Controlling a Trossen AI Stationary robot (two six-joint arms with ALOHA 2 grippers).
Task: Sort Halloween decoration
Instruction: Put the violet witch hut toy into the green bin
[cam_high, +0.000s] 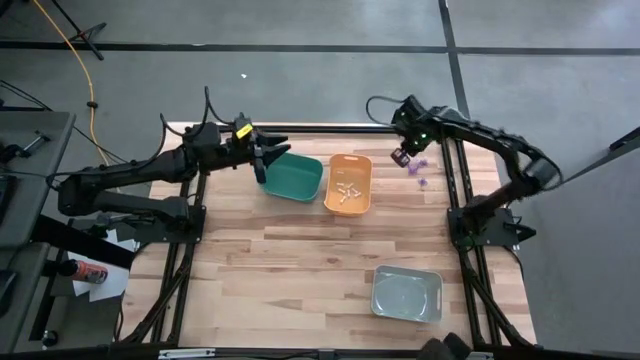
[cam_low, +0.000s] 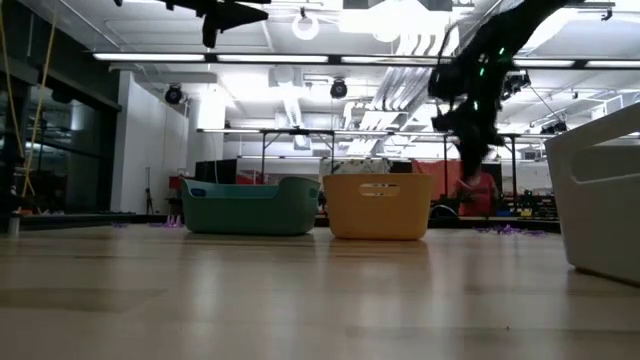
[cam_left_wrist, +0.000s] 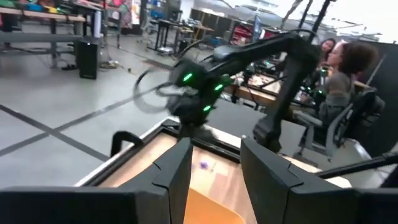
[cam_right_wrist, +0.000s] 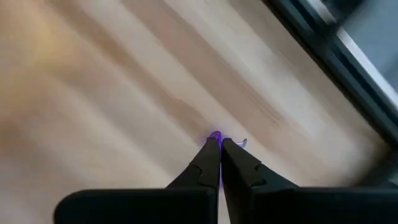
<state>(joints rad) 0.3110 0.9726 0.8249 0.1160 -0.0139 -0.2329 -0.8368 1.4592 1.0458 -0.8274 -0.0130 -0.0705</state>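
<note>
My right gripper (cam_high: 402, 156) hangs over the far right part of the table, just beyond the orange bin (cam_high: 349, 184), and is shut on a tiny purple trinket (cam_right_wrist: 215, 135). A few more purple trinkets (cam_high: 421, 168) lie loose on the wood beside it. Whitish trinkets (cam_high: 347, 190) lie inside the orange bin. My left gripper (cam_high: 262, 158) hovers open above the left rim of the green bin (cam_high: 294, 176); its wrist view looks past the open fingers (cam_left_wrist: 214, 168) at the right arm. My right gripper pinches the purple trinket (cam_right_wrist: 215, 135) between its two fingertips (cam_right_wrist: 210, 149), only at their free ends, coming from above and pointing down. A small part of the trinket sticks out past the tips. The trinket is held clear of the wood.
A grey bin (cam_high: 406, 294) stands near the table's near right corner, and shows large at the right of the low view (cam_low: 600, 200). The green and orange bins stand side by side at the far middle. People sit in the room beyond the table (cam_left_wrist: 345, 68).
</note>
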